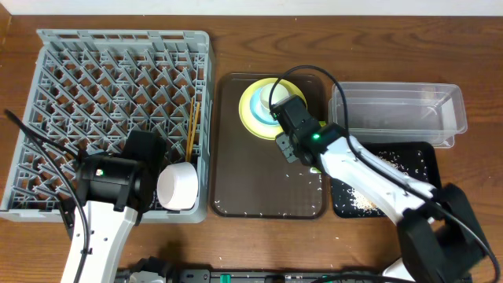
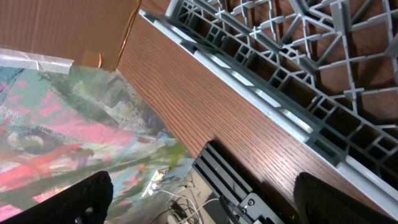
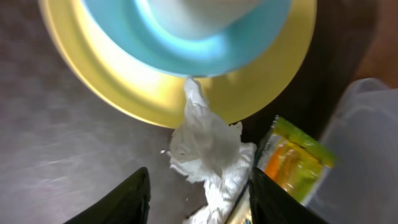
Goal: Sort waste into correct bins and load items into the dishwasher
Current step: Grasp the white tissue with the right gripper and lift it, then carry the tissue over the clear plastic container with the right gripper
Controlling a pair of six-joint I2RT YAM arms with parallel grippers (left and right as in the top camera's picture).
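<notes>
Table (image 1: pixel 236 47): wood grain, satin. Dish rack (image 1: pixel 118 86): grey plastic, matt. Tub (image 1: pixel 397 110): clear plastic, glossy. Tissue (image 3: pixel 208 146): crumpled white paper. Wrapper (image 3: pixel 292 158): shiny film. Yellow plate (image 3: pixel 118 81): smooth, glossy. Serving tray (image 1: pixel 259 181): smooth, faint sheen.

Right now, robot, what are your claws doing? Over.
Left claw open, empty, near the rack. Right claw open, straddling the tissue by the yellow plate. Wrapper close alongside.
</notes>
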